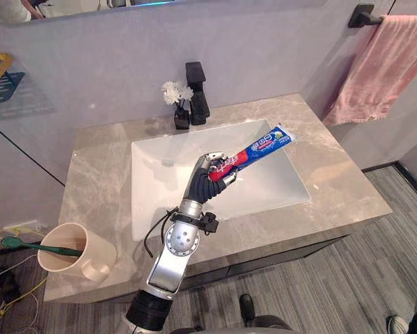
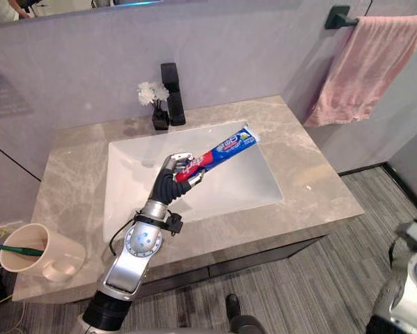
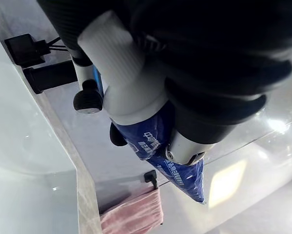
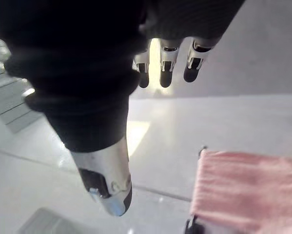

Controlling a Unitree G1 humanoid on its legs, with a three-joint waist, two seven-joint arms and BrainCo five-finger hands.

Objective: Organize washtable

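Note:
My left hand (image 1: 213, 172) is held over the white sink (image 1: 159, 188), shut on a blue and red toothpaste tube (image 1: 262, 147). The tube points up and to the right, its flat end toward the sink's far right corner. In the left wrist view my fingers (image 3: 189, 146) curl round the blue tube (image 3: 182, 178). A beige cup (image 1: 79, 252) stands upright at the counter's front left corner, with a green toothbrush (image 1: 28, 245) in it. My right hand (image 4: 107, 187) hangs off to the right with relaxed fingers (image 4: 164, 66), holding nothing.
A black faucet (image 1: 196, 92) and a small black vase of white flowers (image 1: 178, 97) stand behind the sink. The grey marble counter (image 1: 337, 174) runs to both sides. A pink towel (image 1: 382, 69) hangs on a wall bar at the right.

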